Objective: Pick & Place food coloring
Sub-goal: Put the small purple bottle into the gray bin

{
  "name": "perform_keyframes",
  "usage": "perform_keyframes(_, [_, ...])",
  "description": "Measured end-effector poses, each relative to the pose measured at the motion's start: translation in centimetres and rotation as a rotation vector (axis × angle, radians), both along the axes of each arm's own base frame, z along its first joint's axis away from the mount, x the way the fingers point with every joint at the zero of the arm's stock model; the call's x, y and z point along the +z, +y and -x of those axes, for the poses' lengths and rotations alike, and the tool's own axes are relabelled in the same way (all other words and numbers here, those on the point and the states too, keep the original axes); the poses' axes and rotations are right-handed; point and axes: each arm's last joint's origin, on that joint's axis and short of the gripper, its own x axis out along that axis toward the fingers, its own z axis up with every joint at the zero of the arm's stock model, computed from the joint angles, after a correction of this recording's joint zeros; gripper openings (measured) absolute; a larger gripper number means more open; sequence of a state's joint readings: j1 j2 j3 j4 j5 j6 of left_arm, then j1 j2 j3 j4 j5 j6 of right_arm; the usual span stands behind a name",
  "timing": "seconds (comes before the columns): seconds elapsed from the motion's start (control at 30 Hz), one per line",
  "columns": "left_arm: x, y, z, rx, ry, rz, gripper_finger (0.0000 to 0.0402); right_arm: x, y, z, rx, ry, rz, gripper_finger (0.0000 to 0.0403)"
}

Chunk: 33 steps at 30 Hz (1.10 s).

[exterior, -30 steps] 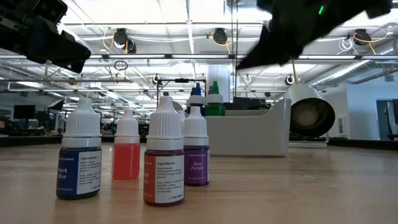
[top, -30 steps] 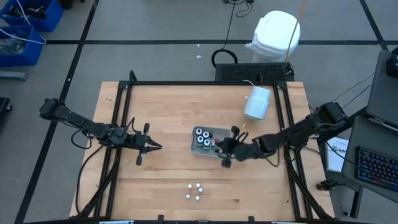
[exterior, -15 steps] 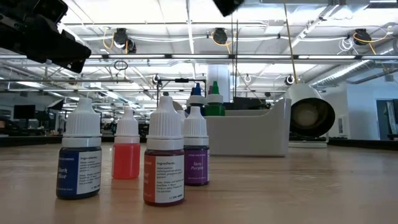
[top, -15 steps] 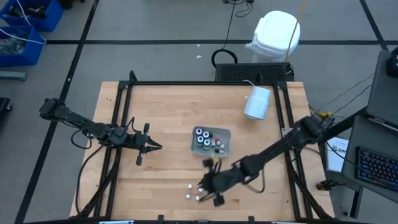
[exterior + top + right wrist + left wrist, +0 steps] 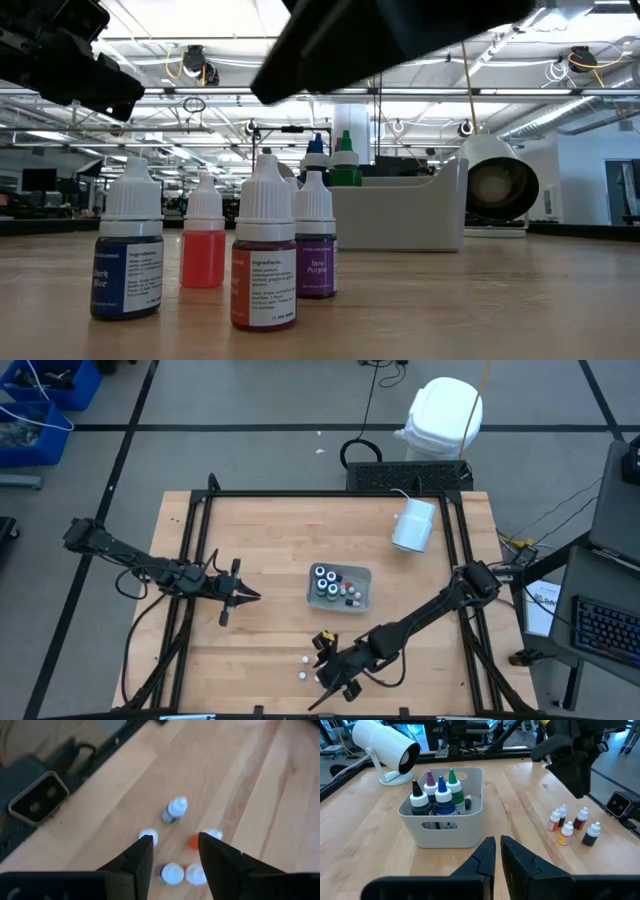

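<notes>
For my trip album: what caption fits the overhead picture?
Right gripper hovers open above small bottles on a wooden table; left gripper waits beside the tray.

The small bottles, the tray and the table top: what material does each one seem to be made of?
Small bottles: probably plastic, with clear bodies that show the coloured liquid, opaque white caps and paper-like labels.
Tray: apparently plastic, pale and smooth with rounded corners; in the low view it looks frosted rather than fully clear.
Table top: wood, light in colour, with visible grain and plank strips and a matte finish.
</notes>
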<state>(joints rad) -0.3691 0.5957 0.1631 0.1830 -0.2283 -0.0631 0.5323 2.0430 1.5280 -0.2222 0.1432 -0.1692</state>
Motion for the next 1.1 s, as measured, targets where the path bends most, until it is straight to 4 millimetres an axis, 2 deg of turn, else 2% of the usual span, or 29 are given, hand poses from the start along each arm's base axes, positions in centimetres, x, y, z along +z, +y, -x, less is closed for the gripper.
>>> perform_keyframes(0.4, [0.0,0.0,0.0,0.000,-0.001,-0.001,0.0037,-2.6,-0.6,0.9,-0.006,0.006,-0.014,0.0131])
perform_keyframes(1.0, [0.0,0.0,0.0,0.000,-0.001,-0.002,0.0037,-2.9,-1.0,0.8,-0.027,0.010,-0.032,0.0130])
perform_keyframes(1.1, [0.0,0.0,0.0,0.000,-0.001,-0.002,0.0037,-3.6,-1.1,0.6,-0.044,0.013,-0.045,0.0130])
